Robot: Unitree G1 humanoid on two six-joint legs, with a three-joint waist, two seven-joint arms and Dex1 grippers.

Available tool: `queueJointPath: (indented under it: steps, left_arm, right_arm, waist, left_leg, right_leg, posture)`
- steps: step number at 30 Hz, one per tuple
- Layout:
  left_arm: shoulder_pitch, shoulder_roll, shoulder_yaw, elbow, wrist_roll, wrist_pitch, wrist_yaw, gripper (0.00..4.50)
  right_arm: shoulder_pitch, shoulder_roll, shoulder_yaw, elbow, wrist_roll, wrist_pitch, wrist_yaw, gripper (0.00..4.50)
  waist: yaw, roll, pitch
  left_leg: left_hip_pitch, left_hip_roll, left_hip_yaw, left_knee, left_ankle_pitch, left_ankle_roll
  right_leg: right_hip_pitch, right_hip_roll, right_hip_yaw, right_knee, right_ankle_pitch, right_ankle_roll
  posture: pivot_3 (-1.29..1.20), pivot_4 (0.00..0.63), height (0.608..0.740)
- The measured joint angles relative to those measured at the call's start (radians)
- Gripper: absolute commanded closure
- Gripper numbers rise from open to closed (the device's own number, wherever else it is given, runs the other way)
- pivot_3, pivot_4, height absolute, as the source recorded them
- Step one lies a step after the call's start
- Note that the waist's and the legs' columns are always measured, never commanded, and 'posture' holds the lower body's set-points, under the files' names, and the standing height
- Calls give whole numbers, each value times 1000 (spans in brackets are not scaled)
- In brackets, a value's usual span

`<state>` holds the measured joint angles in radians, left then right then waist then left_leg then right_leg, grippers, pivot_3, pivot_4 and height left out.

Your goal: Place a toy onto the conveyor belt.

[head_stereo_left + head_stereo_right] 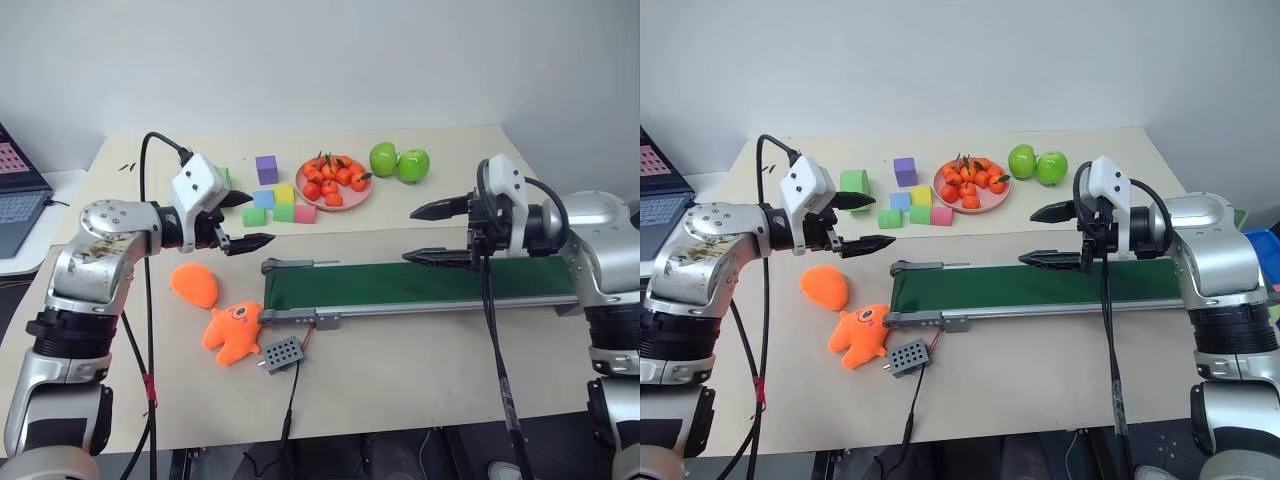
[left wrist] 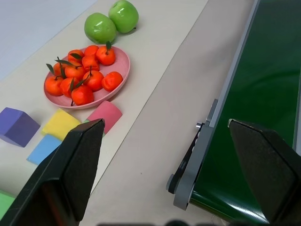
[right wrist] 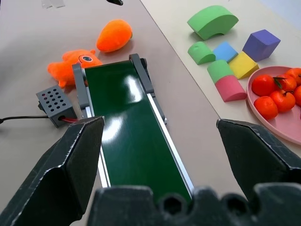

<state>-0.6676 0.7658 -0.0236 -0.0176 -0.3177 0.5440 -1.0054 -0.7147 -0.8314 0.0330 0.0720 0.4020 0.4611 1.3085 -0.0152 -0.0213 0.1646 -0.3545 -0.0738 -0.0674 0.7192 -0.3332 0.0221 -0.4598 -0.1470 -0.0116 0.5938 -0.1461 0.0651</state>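
Observation:
The toy [image 1: 194,285], a smooth oval orange plush, lies on the table left of the conveyor belt [image 1: 420,282], whose dark green band runs left to right in a grey frame. The toy [image 3: 114,35] lies beyond the belt's end in the right wrist view. My left gripper [image 1: 245,220] hovers open above the table, up and right of the toy, empty. Over the belt's right half my right gripper [image 1: 432,235] is open too, pointing left, nothing between its fingers.
An orange star-shaped plush [image 1: 232,331] and a wired grey box [image 1: 282,353] sit by the belt's left end. Behind the belt are foam blocks [image 1: 272,203], a pink plate of small oranges [image 1: 334,182] and two green apples [image 1: 399,162]. A laptop [image 1: 20,195] stands at the far left.

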Motion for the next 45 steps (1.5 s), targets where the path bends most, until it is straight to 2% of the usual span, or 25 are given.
queueJointPath:
  steps: [3,5,11,14,17,19,21,23,25,28,30,34,37,45]
  left_arm:
    - [23,25,0,-6,7,-6,0,13]
    - [86,61,37,27,20,-3,24,13]
    - [172,72,133,86,20,49,117,13]
    - [187,59,192,83,-21,104,141,13]
    - [199,10,319,79,-134,255,191,13]
    - [194,-37,451,102,-242,414,248,13]
    - [140,-97,685,225,-369,658,362,13]
    - [111,-128,867,311,-420,811,463,13]
    - [108,-159,1062,380,-454,911,561,13]
    - [129,-166,1259,434,-474,982,640,13]
    - [137,-166,1333,447,-476,1021,666,13]
    - [194,-188,1374,456,-478,1055,703,13]
    - [240,-230,1335,457,-490,1057,711,13]
    - [242,-239,1205,527,-470,975,706,13]
  right_arm:
    - [-3,2,3,0,0,0,1,0]
    - [-5,2,5,8,-3,-1,5,0]
    - [-10,21,18,17,-6,0,10,0]
    - [-10,27,29,18,-6,0,15,0]
    - [-10,27,31,18,-6,0,20,0]
    - [-13,29,34,21,-7,0,22,0]
    - [-17,30,36,30,-8,0,25,0]
    - [-18,31,38,37,-9,0,28,0]
    - [-21,37,43,44,-15,-1,34,0]
    - [-23,39,54,58,-27,-2,41,0]
    - [-27,39,58,62,-29,-4,45,0]
    - [-54,41,68,78,-35,-12,54,0]
    - [-59,43,72,79,-35,-16,63,0]
    - [-60,46,72,80,-36,-17,64,0]
  waist:
    - [-5,0,0]
    - [-15,0,0]
    - [-14,0,0]
    - [-9,0,0]
    - [-6,0,0]
    - [-6,0,0]
    - [-12,0,0]
    - [-19,0,0]
    - [-27,0,0]
    - [-30,-1,0]
    - [-28,-1,0]
    - [-25,0,-1]
    - [-20,-1,-1]
    - [-24,0,-1]
  left_leg:
    - [0,0,0,0,0,0]
    - [2,1,1,-3,0,0]
    - [1,1,1,-2,0,-1]
    - [1,1,0,-2,0,-1]
    - [1,1,0,-2,0,-1]
    - [1,1,0,-1,0,-1]
    - [2,1,0,-1,0,-1]
    - [2,1,0,-1,0,-1]
    - [2,1,-1,-1,0,-1]
    - [2,1,-1,-1,0,-2]
    - [2,1,-1,-1,1,-2]
    - [3,1,-1,-2,1,-3]
    - [3,1,-2,-2,1,-3]
    - [3,1,-1,-2,1,-3]
  right_leg:
    - [0,0,0,0,0,0]
    - [0,0,1,0,0,0]
    - [0,0,1,0,0,0]
    - [-1,0,0,0,0,0]
    - [-1,0,0,0,0,0]
    - [-1,0,1,1,0,0]
    - [0,1,0,1,0,0]
    - [0,0,0,1,0,0]
    - [0,0,0,1,0,0]
    - [0,0,-1,1,0,0]
    - [0,0,0,1,0,0]
    - [0,-1,0,1,0,0]
    - [0,-1,0,1,0,0]
    - [0,-1,1,1,0,0]
  posture:
    - [0,150,740]
    - [0,150,740]
    - [0,150,740]
    - [0,150,740]
    - [0,150,740]
    - [0,150,740]
    - [0,150,740]
    - [0,150,740]
    - [0,150,740]
    - [0,150,740]
    - [0,150,740]
    - [0,150,740]
    - [0,150,740]
    - [0,150,740]
